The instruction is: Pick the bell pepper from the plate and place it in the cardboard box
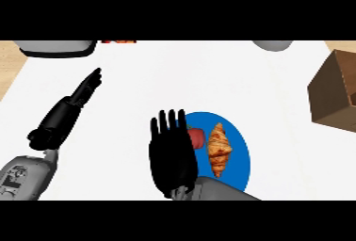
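A blue plate [238, 141] lies on the white counter, low and right of centre. On it a red bell pepper [198, 137] shows partly beside a croissant [220, 148]. My right hand [171, 151] hovers over the plate's left side with straight fingers pointing away, hiding most of the pepper; it is open and holds nothing. My left hand [73, 105] rests open at the left, fingers pointing up and right. The brown cardboard box [334, 90] stands at the right edge, partly cut off.
A grey appliance [55, 47] sits at the back left with a red item [118, 41] beside it. A grey round object [272, 45] shows at the back right. Wood surface borders the white counter [195, 75] at the far left and right.
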Controlling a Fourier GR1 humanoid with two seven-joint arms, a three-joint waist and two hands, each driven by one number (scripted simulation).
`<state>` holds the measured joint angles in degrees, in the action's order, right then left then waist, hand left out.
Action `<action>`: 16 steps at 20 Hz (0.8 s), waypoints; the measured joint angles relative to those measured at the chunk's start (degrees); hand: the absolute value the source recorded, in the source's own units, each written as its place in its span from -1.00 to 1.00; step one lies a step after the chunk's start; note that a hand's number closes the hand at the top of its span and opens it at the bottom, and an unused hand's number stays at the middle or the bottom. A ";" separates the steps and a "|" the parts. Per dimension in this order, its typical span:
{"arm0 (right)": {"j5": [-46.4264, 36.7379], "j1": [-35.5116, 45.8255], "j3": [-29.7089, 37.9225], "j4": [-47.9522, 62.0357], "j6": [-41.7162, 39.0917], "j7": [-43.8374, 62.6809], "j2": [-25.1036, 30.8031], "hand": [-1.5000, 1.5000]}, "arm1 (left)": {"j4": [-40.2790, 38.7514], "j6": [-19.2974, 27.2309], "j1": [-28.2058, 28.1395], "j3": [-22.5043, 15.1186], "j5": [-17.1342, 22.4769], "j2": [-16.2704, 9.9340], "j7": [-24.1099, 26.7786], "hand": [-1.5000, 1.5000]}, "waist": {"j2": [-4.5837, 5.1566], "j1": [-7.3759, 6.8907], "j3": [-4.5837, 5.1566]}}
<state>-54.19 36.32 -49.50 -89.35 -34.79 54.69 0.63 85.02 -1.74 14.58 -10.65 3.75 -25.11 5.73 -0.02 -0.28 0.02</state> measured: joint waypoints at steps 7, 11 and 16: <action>-5.10 -0.95 2.31 5.62 0.43 -3.16 0.10 -1.00 | 2.68 -1.11 -2.23 1.48 -1.57 1.09 -0.70 0.00 | 0.00 -0.01 -0.02; -7.23 -2.60 2.83 7.16 1.61 -4.78 -0.26 -1.00 | 3.36 -2.12 -2.75 2.40 -2.71 2.33 -1.21 0.00 | 0.00 0.04 -0.02; -7.35 -2.68 3.93 9.68 3.28 -6.72 -0.46 -1.00 | 2.18 -3.33 -2.58 3.63 -4.55 4.04 -0.04 0.00 | 0.03 0.00 -0.02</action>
<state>-61.54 33.64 -45.57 -79.67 -31.51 47.97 0.17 87.20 -5.07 12.00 -7.02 -0.80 -21.07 5.69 0.01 -0.28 0.00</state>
